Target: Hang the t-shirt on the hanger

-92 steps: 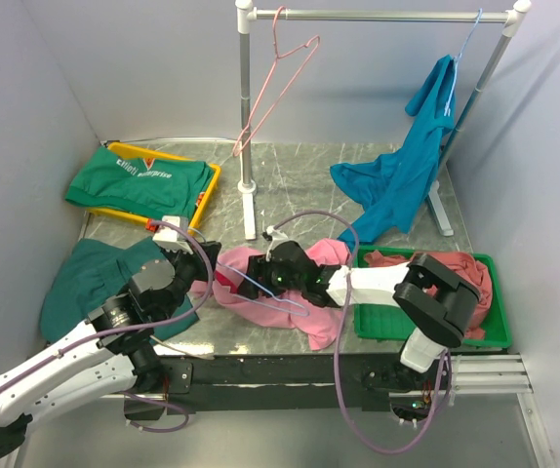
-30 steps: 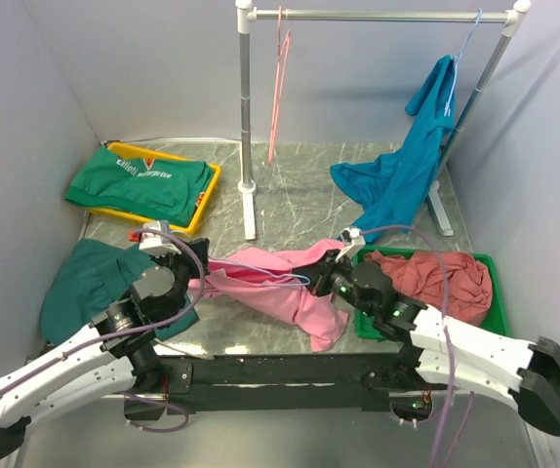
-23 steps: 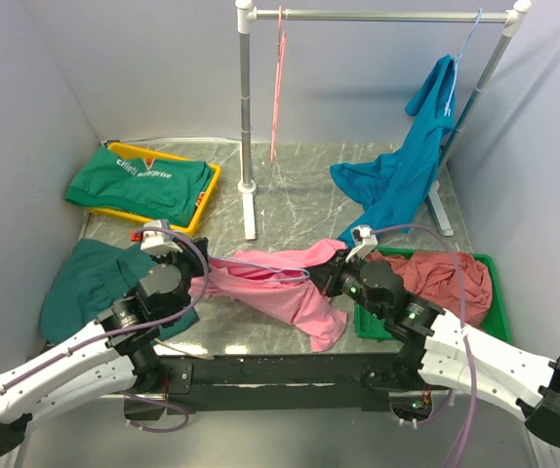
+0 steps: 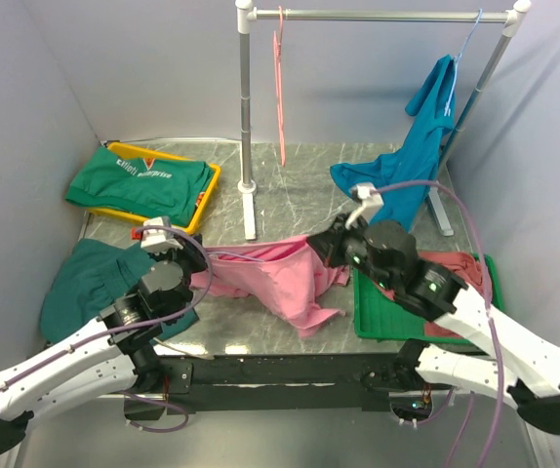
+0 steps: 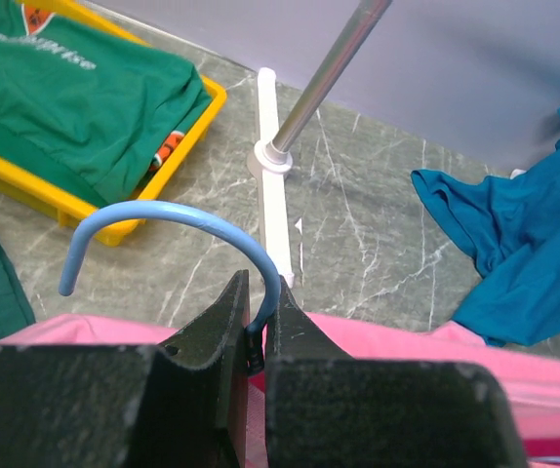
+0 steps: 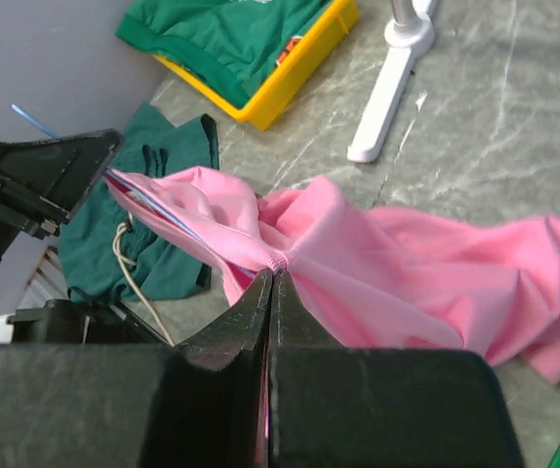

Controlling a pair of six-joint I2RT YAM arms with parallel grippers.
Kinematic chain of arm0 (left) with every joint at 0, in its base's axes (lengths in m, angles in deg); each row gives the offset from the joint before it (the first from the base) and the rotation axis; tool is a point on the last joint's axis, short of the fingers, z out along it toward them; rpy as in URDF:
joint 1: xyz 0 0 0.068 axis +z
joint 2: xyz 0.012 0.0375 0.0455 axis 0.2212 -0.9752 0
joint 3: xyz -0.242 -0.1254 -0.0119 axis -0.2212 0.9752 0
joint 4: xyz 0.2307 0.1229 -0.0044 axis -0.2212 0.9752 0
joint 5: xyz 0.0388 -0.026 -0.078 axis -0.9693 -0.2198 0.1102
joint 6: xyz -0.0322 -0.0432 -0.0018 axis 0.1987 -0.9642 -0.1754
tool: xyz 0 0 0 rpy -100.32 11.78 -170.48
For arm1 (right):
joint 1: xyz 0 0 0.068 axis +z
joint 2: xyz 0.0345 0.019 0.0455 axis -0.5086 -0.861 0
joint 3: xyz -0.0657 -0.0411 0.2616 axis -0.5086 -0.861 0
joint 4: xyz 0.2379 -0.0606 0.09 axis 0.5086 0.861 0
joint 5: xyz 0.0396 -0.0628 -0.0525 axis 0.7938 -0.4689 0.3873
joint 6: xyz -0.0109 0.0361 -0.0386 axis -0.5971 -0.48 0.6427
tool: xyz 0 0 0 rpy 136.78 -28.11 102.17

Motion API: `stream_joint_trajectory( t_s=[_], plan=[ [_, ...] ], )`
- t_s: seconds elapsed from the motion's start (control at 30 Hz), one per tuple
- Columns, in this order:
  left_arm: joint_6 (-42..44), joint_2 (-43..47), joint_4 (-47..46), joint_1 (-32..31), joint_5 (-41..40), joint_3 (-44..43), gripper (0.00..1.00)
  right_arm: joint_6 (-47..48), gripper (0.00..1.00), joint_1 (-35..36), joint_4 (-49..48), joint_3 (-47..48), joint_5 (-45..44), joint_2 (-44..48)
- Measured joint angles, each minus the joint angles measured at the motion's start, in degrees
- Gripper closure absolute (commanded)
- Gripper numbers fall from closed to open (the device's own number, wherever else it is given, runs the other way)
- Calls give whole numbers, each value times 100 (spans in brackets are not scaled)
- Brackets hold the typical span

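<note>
The pink t-shirt [image 4: 285, 283] hangs stretched between my two grippers, and its lower part rests on the marble table. My left gripper [image 4: 198, 267] is shut on the light blue hanger [image 5: 168, 214] just below the hook, which curves up out of the jaws [image 5: 258, 290]. The hanger's wire [image 4: 251, 256] runs into the shirt's opening. My right gripper [image 4: 324, 248] is shut on a ribbed edge of the t-shirt [image 6: 407, 283] and holds it off the table. In the right wrist view its fingers [image 6: 272, 276] pinch bunched pink cloth. The rest of the hanger is hidden inside the fabric.
A clothes rack post [image 4: 247, 127] stands behind, with a pink hanger [image 4: 281, 88] and a teal shirt [image 4: 407, 166] on its rail. At the back left a yellow tray [image 4: 205, 200] holds a green shirt. A dark green garment [image 4: 80, 278] lies left. A green tray [image 4: 382, 322] with a dusty-rose garment [image 4: 460, 268] sits right.
My right gripper has risen and drawn back to the right with the shirt edge, lifting and stretching the cloth. The left gripper stays on the hanger. The pink hanger on the rail swings.
</note>
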State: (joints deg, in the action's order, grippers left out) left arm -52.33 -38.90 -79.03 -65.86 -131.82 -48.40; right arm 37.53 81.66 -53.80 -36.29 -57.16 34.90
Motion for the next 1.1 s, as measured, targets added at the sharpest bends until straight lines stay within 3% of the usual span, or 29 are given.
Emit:
stream_joint_trajectory(
  t_s=[0.33, 0.73, 0.93, 1.1],
  plan=[
    [1285, -133, -459, 2, 780, -774, 99, 1108, 100, -44, 483, 2855, 966, -2356],
    [2476, -232, -531, 11, 2068, -2057, 99, 1392, 100, -61, 1335, 5724, 1703, -3681],
    [2723, -81, -590, 11, 2739, -2146, 99, 1484, 100, -61, 1464, 6070, 1779, -3923],
    [2872, 107, -529, 11, 2865, -2188, 99, 1502, 100, -197, 1355, 5453, 1790, -3947]
  ],
)
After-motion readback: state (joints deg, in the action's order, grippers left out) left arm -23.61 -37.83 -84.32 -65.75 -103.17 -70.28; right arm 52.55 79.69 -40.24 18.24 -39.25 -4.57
